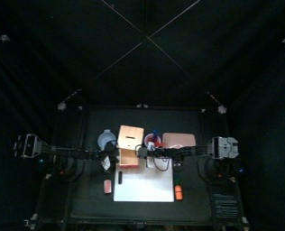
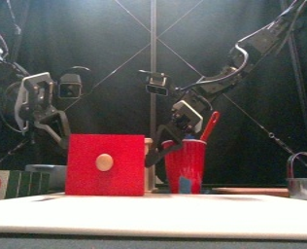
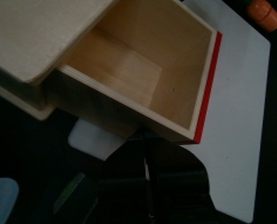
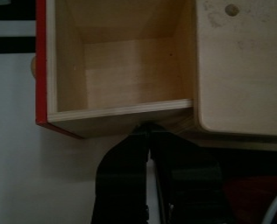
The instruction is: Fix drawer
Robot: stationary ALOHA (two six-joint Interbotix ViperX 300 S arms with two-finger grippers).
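The drawer (image 1: 132, 144), mid-frame in the top view, looks light, stiff wood; grip its thin tray walls. Left gripper (image 3: 138, 166) and right gripper (image 4: 147, 162) appear clenched, empty.

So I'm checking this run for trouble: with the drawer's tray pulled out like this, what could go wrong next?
1. The tray hangs far out of the wooden shell; a skewed push could jam it.
2. Both hands, left hand and right hand, crowd the drawer and could bump each other.
3. The red cup stands close and might tip.
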